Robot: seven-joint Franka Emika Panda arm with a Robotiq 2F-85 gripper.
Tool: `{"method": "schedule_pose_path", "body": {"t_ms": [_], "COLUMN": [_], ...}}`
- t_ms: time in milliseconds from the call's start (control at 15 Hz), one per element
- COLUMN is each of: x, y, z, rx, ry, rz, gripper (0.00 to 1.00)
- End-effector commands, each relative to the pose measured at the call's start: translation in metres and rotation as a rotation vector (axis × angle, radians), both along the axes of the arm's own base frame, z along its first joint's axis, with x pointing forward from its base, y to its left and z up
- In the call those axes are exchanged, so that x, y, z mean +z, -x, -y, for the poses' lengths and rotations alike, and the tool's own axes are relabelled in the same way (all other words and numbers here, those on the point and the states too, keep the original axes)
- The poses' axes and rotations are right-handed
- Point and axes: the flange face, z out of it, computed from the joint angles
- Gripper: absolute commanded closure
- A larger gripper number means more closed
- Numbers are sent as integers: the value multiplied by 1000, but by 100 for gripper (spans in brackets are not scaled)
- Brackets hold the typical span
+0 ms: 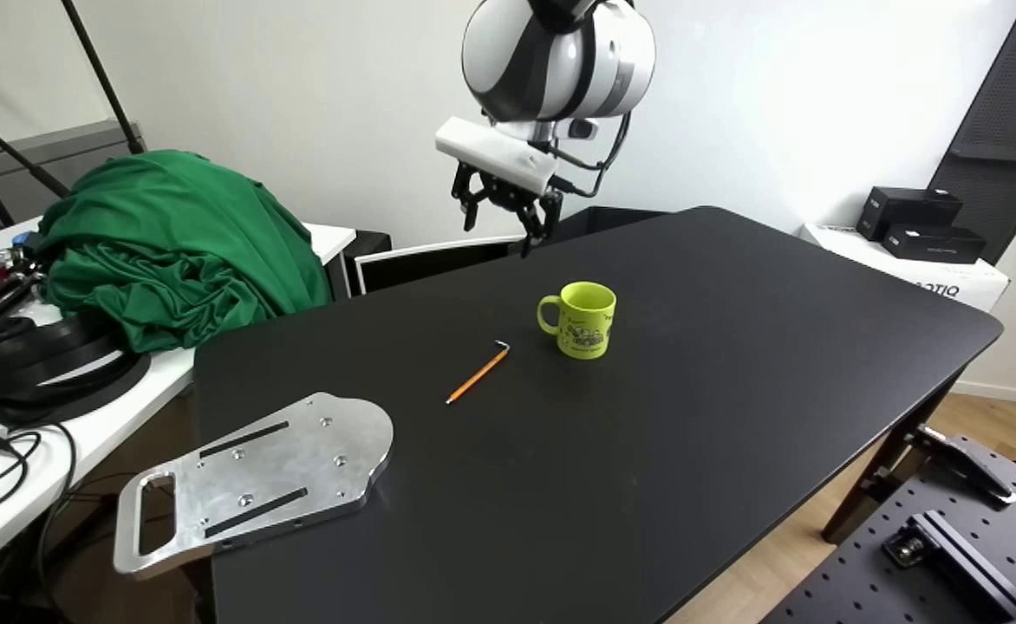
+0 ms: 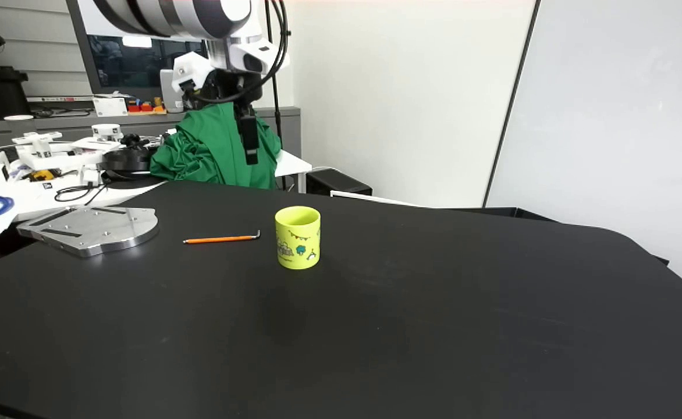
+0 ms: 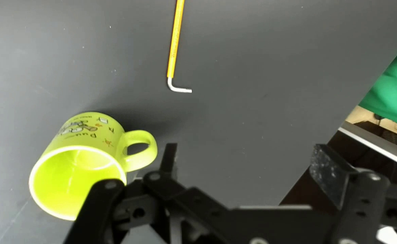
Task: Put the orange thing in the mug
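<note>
Orange stick (image 1: 478,374): flat on the table (image 1: 733,433), outside the mug (image 1: 588,329), near it, not touching. 8 o'clock from the mug in an exterior view, 1 o'clock in the wrist view. Silver end bent into a short hook; wrist view has that end at 6 o'clock, hook tip pointing to 3, opposite end cut off by the frame at 12.
Mug: lime green, upright, mouth up, cartoon print on the side. Handle at 9 o'clock in an exterior view, about 3 o'clock in the wrist view.
Tool (image 3: 246,162): jaws spread wide, holding nothing. Raised above table level, between 10 and 11 o'clock from the mug in an exterior view, apart from both mug and stick.
Arm (image 1: 560,65): white and dark grey, in from the top, around 12 o'clock in an exterior view.
Table: black, rounded corners.
Metal plate (image 1: 274,468): silver, slotted and drilled, 8 o'clock from the stick in an exterior view; cut-out end pokes past the table edge.
Green cloth (image 1: 187,234): big crumpled heap on a white desk (image 1: 328,238), between 9 and 10 o'clock from the mug in an exterior view; wrist view catches some at the right edge, between 2 and 3 o'clock.
</note>
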Motion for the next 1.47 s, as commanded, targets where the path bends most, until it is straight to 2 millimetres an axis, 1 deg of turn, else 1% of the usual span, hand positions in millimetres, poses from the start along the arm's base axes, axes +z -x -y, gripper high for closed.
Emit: {"method": "schedule_pose_path", "body": {"t_ms": [0, 67, 133, 200, 333, 867, 1067, 1400], "x": [-30, -35, -30, -37, -41, -39, -60, -103], "y": [-3, -1, 3, 4, 4, 3, 1, 8], "z": [-9, -19, -9, -14, -21, -20, -28, -44], "rx": [-72, 13, -15, 1, 13, 15, 16, 35], "ry": [9, -25, 1, -6, -10, -10, 1, 29], "rz": [-47, -73, -50, -63, -68, -66, -101, -158], "gripper": [0, 0, 0, 0, 0, 0, 0, 0]}}
